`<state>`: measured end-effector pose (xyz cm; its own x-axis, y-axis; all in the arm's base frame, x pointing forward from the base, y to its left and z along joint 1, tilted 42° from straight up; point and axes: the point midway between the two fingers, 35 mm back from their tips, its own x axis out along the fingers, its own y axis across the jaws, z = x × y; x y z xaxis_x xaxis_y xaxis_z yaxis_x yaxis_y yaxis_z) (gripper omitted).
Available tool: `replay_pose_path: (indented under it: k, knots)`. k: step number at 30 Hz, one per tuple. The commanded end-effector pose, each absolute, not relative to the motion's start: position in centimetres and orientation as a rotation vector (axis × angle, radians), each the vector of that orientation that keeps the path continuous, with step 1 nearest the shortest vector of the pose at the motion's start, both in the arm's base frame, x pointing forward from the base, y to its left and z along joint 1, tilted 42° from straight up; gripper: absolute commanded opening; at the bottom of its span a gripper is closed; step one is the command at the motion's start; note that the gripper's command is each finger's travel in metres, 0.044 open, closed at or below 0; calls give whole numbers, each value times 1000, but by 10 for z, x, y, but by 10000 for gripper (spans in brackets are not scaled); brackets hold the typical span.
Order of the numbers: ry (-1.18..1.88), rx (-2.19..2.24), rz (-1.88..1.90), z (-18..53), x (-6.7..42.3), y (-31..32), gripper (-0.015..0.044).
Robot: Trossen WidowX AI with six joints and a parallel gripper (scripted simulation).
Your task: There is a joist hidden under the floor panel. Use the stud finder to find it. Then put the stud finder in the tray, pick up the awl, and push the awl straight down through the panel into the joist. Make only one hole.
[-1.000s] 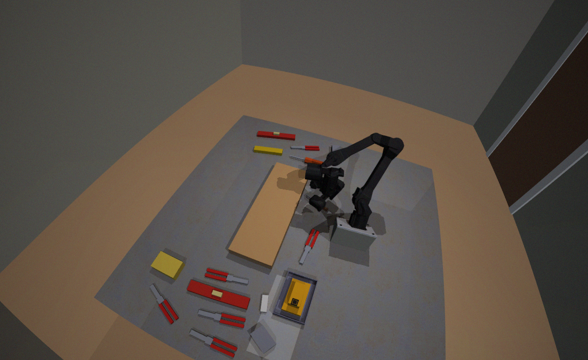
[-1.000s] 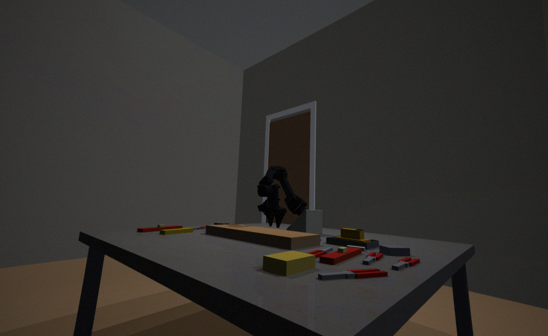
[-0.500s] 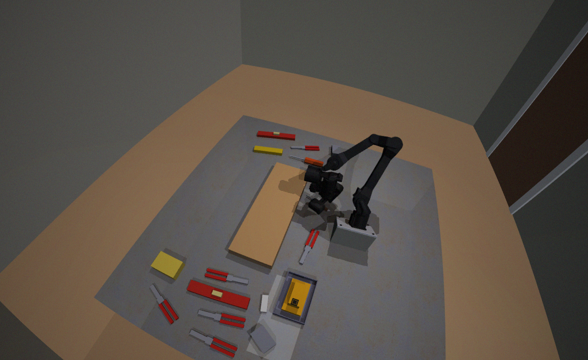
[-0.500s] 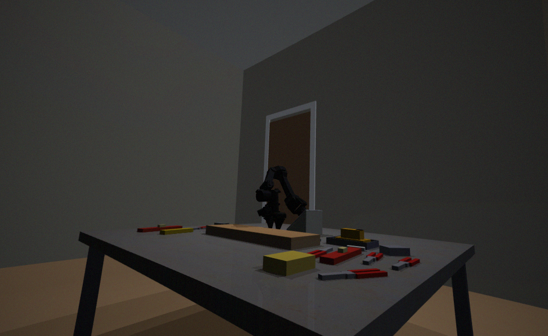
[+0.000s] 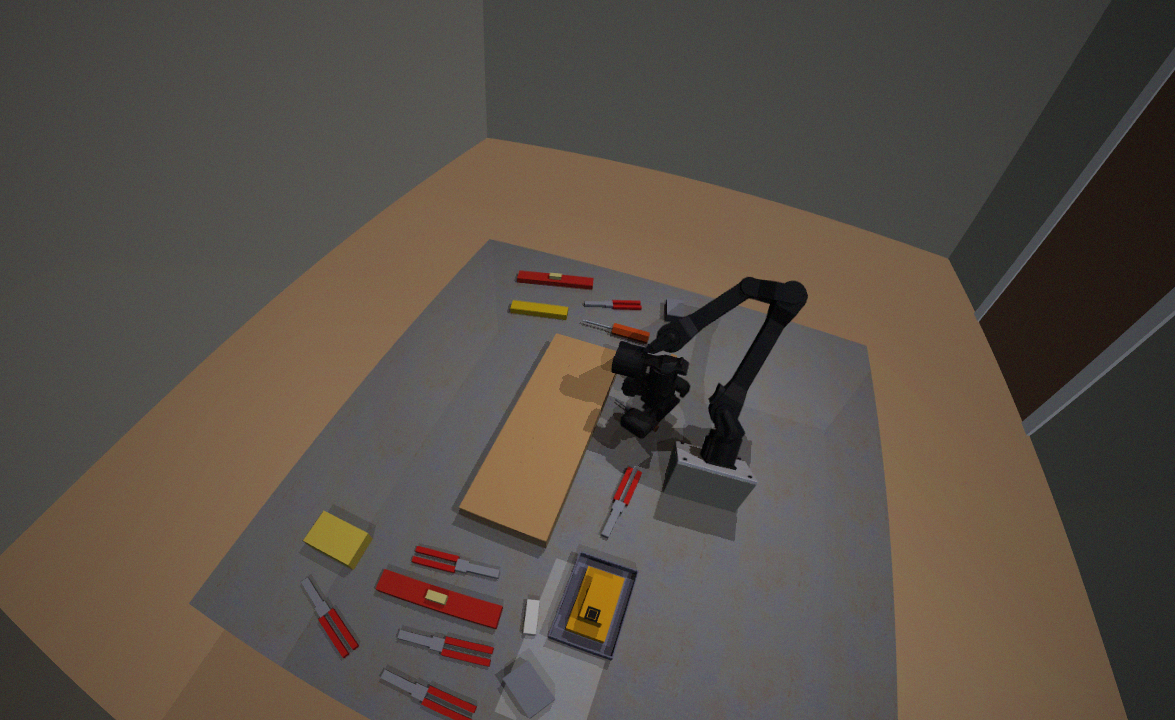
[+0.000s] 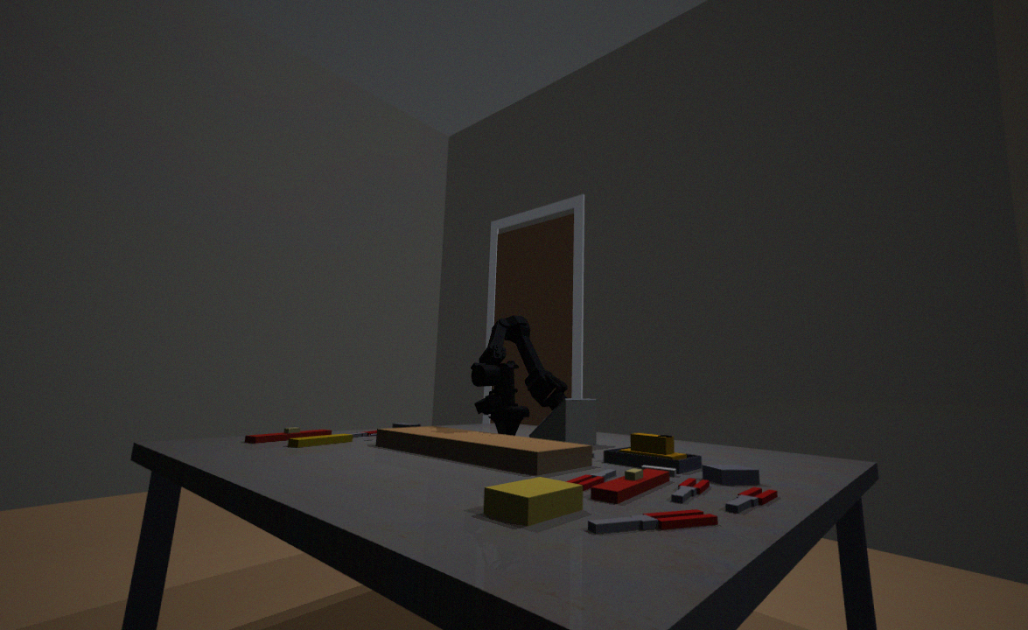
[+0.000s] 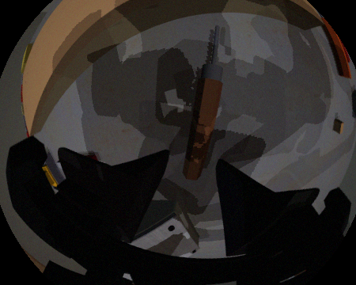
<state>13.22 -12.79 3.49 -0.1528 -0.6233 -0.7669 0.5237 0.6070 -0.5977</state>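
Pincer (image 7: 191, 161): my fingers stand about half open, pointing down, one on each side of the butt end of the awl (image 7: 205, 111). A sliver of grey shows between the left finger (image 7: 146, 180) and the handle. I cannot tell whether the pads grip the awl or only flank it.

Awl: it lies flat on the grey table (image 5: 752, 582), brown handle towards me and metal shaft pointing away. It is just beside the long edge of the floor panel (image 5: 537, 438), on the side of the arm's base block (image 5: 707, 490). From the top view my pincer (image 5: 636, 416) covers nearly all of it.

Floor panel: a tan slab lying flat; I make out no hole in the part that shows.

Beyond my pincer, a pair of red-handled pliers (image 5: 620, 499) lies between the panel's corner and the base block.

Further out, the yellow stud finder (image 5: 595, 601) lies inside the grey tray (image 5: 566, 595), well apart from me.

At the opposite end of the panel lie an orange-handled screwdriver (image 5: 629, 333), a pair of red-handled pliers (image 5: 613, 304), a yellow bar (image 5: 537, 308) and a red spirit level (image 5: 553, 279).
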Motion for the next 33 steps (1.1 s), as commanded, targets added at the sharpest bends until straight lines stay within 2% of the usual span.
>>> replay_pose_path:
  k: [1,3,10,11,33]
  knots:
    - [1407,-99,-1003,34,131,-128,125]
    - [1407,-99,-1003,34,131,-128,72]
    - [1407,-99,-1003,34,131,-128,26]
    - [1407,-99,-1002,35,132,-128,0]
    - [1415,-82,-982,95,148,-69,0]
